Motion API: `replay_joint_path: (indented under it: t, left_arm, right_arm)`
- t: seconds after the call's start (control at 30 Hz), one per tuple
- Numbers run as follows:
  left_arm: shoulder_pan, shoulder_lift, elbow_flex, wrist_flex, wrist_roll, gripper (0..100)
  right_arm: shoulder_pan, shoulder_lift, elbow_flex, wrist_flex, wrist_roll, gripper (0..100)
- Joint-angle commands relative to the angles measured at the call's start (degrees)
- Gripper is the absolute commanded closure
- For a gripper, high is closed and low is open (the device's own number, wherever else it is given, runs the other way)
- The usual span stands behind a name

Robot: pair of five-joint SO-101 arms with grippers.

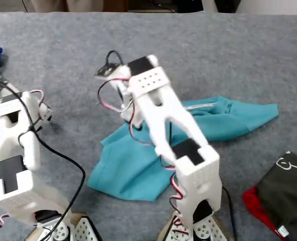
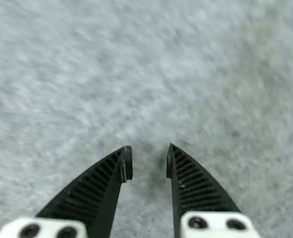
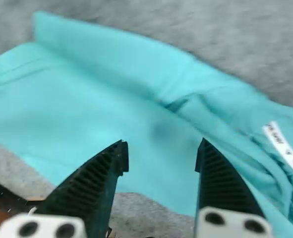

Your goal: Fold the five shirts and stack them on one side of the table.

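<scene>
Right gripper (image 3: 162,148) jaws wide, empty, above teal shirt (image 3: 87,99) | shirt rumpled mid-table | left gripper (image 2: 148,151) narrowly parted over grey table (image 2: 136,59) | likely soft, light, limp: pinch a hem edge

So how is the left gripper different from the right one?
The left gripper hangs over grey table; the right gripper hangs over the teal shirt. The left gripper's fingers are parted a little; the right gripper's fingers gape wider. Both are open, black-fingered and hold nothing.
</scene>
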Motion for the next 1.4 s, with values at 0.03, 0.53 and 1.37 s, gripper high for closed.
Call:
replay_joint_path:
  t: [0.03, 0.53, 1.37]
  left_arm:
    - [-3.5, -0.4, -2.8, -1.2, 2.5, 87]
    - [-19.3, -0.5, -4.8, -5.9, 12.7, 87]
    - [-19.9, -0.4, -5.0, -5.9, 12.4, 87]
  right_arm:
    - [-4.5, -2.8, -2.2, -0.2, -0.4, 77.7]
    - [-16.0, 16.3, -21.7, 0.4, -4.9, 77.7]
    - [-18.6, 26.3, -22.6, -0.7, -8.6, 77.8]
